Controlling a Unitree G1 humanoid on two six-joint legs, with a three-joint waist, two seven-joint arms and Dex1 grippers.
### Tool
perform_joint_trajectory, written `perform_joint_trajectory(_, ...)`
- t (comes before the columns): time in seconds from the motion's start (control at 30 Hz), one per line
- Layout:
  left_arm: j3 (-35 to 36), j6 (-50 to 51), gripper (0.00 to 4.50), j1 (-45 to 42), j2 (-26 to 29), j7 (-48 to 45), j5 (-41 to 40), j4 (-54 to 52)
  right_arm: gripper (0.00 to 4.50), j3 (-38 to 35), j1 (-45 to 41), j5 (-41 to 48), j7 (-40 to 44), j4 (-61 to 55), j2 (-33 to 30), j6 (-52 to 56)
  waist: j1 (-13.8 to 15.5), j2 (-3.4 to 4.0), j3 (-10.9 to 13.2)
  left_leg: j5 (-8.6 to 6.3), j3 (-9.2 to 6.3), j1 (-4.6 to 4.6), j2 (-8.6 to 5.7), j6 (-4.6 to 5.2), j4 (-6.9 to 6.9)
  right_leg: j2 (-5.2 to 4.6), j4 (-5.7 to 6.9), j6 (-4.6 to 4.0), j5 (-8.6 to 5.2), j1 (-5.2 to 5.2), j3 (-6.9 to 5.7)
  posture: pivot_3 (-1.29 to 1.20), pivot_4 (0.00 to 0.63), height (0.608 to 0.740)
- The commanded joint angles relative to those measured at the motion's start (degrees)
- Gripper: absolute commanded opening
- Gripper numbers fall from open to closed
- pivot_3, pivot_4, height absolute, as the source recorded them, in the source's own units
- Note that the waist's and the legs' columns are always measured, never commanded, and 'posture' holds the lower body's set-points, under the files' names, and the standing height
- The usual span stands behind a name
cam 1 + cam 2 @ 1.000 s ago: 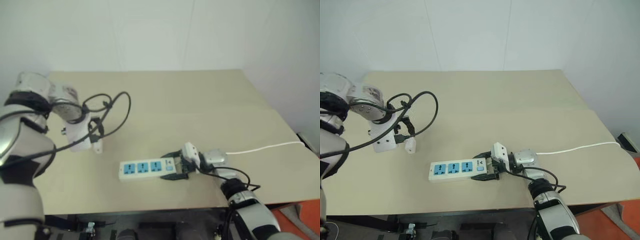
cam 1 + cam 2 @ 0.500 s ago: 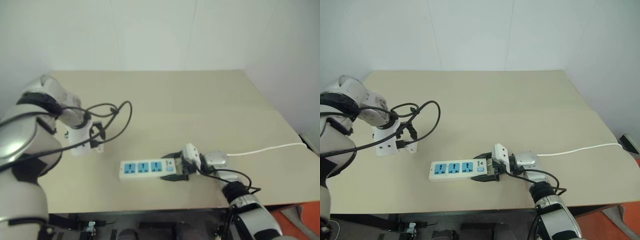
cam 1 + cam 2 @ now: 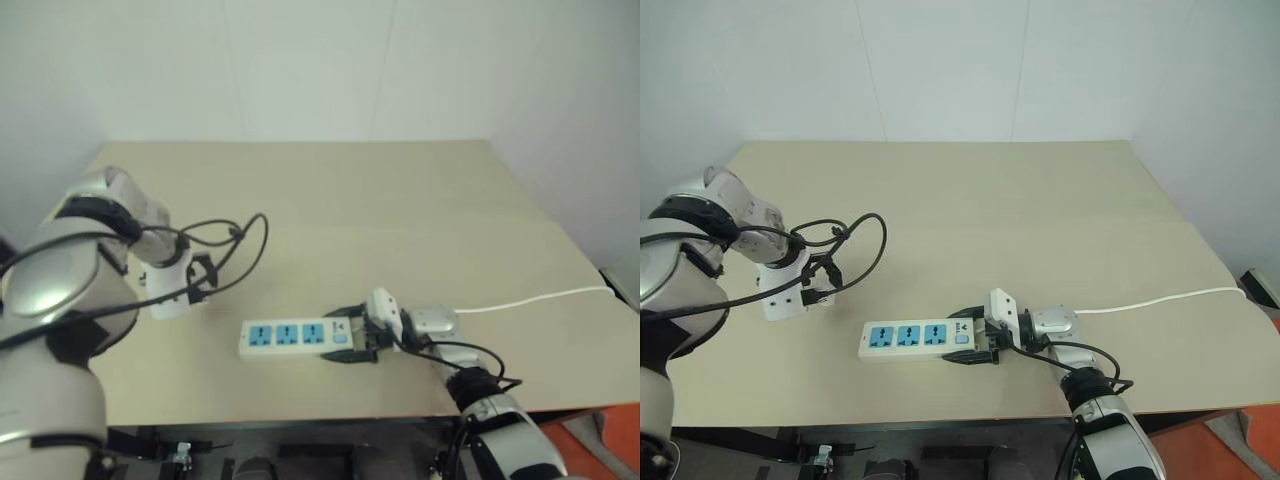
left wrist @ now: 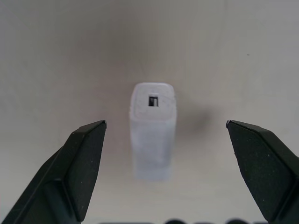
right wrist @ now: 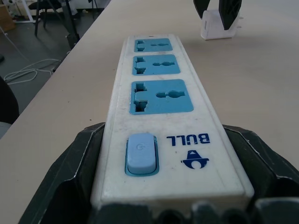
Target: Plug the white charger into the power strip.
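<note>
The charger [image 4: 153, 135] stands upright on the counter [image 3: 1040, 230], left of centre, its port end facing up. No plug prongs are visible from above. The left tool [image 4: 166, 154] points steeply down over it with its fingers [image 4: 86, 154] spread wide, one on either side of the charger and clear of it; neither finger touches the block. In the right wrist view the charger [image 5: 216, 25] shows beyond the far end of the strip, with the dark left fingers directly above it.

The strip [image 3: 917, 338] lies flat near the front edge of the counter, running left to right, well apart from the charger and to its right. Its three blue sockets [image 5: 161, 95] face up and all are vacant. The blue switch [image 5: 140, 152] sits at the right end. The right tool [image 3: 975, 343] is level, pointing left, and is clamped on that switch end, one finger [image 5: 70, 172] against each long side of the strip. A thin white cord [image 3: 1170, 297] runs from that end across the counter to the right edge.

Loose black cables [image 3: 855, 245] loop from the left wrist above the counter.
</note>
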Motion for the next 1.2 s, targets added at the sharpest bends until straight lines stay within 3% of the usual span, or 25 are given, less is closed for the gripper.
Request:
perform_joint_trajectory(0.03, -0.08, -0.19, 4.5, 0.18, -0.21, 0.33, -0.73, 0.42, 3.42, 0.64, 0.55, -0.01, -0.34, -1.73, 0.01, 0.49, -0.03, 0.0, 0.0, 0.0, 0.0, 0.0, 0.0, 0.0, 0.0, 0.0, 0.0, 0.0, 0.0, 0.0, 0.0, 0.0, 0.15, 0.74)
perform_joint_trajectory(0.37, 0.25, -1.01, 4.5, 0.56, -0.45, -1.42, -1.5, 1.21, 3.42, 0.68, 1.4, 0.01, -0.96, -2.95, -0.42, 0.96, 0.01, 0.0, 0.0, 0.0, -0.01, -0.01, -0.01, 0.0, 0.01, -0.01, 0.0, -0.02, 0.01, 0.0, 0.0, 0.0, 0.15, 0.74)
perform_joint_trajectory(0.47, 0.39, -1.37, 3.97, 0.57, -0.47, -2.14, -1.92, 1.34, 3.42, 0.72, 1.39, -0.03, -1.21, -2.97, -0.27, 0.96, 0.03, 0.0, 0.0, 0.0, -0.01, -0.01, -0.01, 0.0, 0.01, -0.01, 0.0, -0.03, 0.02, 0.0, 0.0, 0.0, 0.15, 0.74)
perform_joint_trajectory(0.77, 0.73, -1.84, 1.02, 0.72, -0.23, -3.62, -3.27, 1.31, 3.42, 0.75, 1.32, -0.15, -1.73, -2.84, -0.13, 0.81, 0.01, 0.0, 0.0, 0.0, -0.01, 0.0, -0.01, 0.0, 0.02, 0.0, 0.03, -0.05, 0.03, 0.0, 0.0, 0.0, 0.15, 0.74)
perform_joint_trajectory(1.07, 1.84, -1.01, 0.99, 0.89, 0.38, -3.12, -4.36, 1.05, 3.42, 0.81, 1.51, -0.28, -2.17, -2.72, -0.04, 0.5, 0.01, -0.01, -0.01, 0.0, -0.01, 0.0, -0.01, 0.0, 0.05, 0.0, 0.05, -0.05, 0.03, 0.0, 0.0, 0.0, 0.15, 0.74)
perform_joint_trajectory(1.2, 5.28, -1.65, 0.99, -1.12, 1.55, -4.91, -8.55, 2.16, 3.42, 0.94, 1.72, -0.28, -2.1, -2.67, 0.13, 0.33, -0.05, -0.01, -0.01, 0.0, -0.01, 0.0, -0.01, 0.0, 0.05, 0.0, 0.05, -0.07, 0.04, 0.0, 0.0, 0.0, 0.15, 0.74)
